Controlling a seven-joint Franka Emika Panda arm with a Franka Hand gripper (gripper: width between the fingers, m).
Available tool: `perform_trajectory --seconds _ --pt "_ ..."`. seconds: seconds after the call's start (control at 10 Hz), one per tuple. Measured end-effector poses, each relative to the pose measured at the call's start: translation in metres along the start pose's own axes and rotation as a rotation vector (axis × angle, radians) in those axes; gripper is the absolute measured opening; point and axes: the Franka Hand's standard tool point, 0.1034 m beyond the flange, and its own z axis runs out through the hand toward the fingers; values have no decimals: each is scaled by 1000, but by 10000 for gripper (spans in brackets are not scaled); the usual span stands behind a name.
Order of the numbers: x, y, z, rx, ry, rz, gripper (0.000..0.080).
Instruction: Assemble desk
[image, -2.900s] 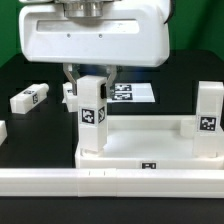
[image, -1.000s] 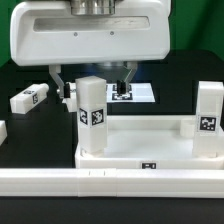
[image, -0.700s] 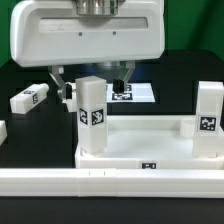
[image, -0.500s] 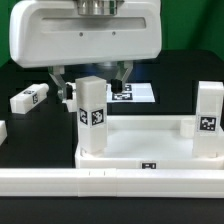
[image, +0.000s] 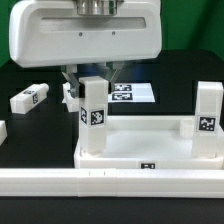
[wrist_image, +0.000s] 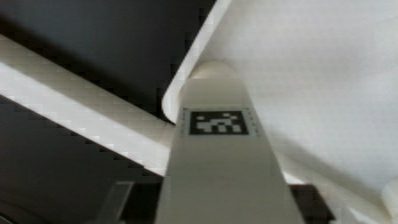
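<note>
Gripper: the gripper (image: 90, 84) hangs straight down over the tabletop corner on the exterior view's left. Its fingers (image: 69, 86) sit against both sides of the standing leg near its top, so it reads as clenched on that leg.
Standing leg: the standing leg (image: 93, 138) is upright with its foot in the corner socket. In the wrist view it (wrist_image: 222, 175) runs out from between the fingers down to the socket.
Tabletop: the tabletop (image: 120, 160) lies flat on the counter (image: 40, 135), just behind the rail (image: 100, 182).
Second leg: the second leg (image: 208, 120) stands upright at the corner on the exterior view's right.
Loose leg: the loose leg (image: 30, 98) lies on the counter, well apart from the tabletop.
Marker board: the marker board (image: 138, 92) lies flat behind the gripper.
Risk, jamming: a tilted leg could bind in the socket. The likely cause is an off-axis grasp or push.
Risk, slip: the smooth plastic could slip in the fingers under a twisting load, leaving the leg only partly seated.
Risk, shift: side force on the leg could slide the tabletop across the counter.
Markings: a black-and-white square tag (image: 93, 115) sits on the standing leg, and similar ones are on the other parts. No brand or readable writing is visible.
</note>
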Motion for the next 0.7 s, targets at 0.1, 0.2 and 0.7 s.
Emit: perform_trajectory --seconds 0.1,0.2,0.7 --pt "0 0 0 2 2 63 290" --pt "0 -1 1 10 5 199 290" --pt "-1 -2 2 13 10 738 290"
